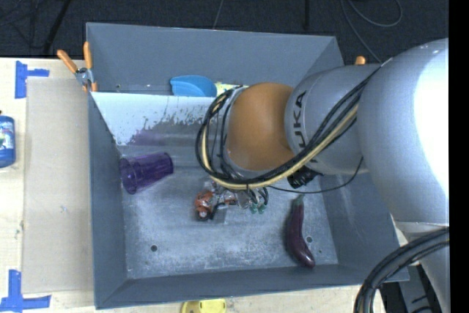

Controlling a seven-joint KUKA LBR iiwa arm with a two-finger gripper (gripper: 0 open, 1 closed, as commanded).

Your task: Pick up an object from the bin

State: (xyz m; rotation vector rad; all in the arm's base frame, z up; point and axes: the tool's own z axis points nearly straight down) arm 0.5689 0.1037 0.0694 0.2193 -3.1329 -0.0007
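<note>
A grey metal bin [110, 245], its floor dusted with whitish speckles and its paler back slope flecked with purplish-grey marks, holds a see-through purple plastic cup [146, 172]. It also holds a glossy dark purple aubergine-shaped toy [298, 234] and a small red-brown and black jumbled object [207, 205]. A bright blue rounded plastic piece [193, 86] shows at the back wall, with a sliver of yellow-green beside it. The silver-grey robot arm [410, 135] carries black lettering. A smooth orange-brown domed cover [253, 128] sits at its wrist, looped by black and yellow cables [205, 146]. A speck of green shows just below the cover.
</note>
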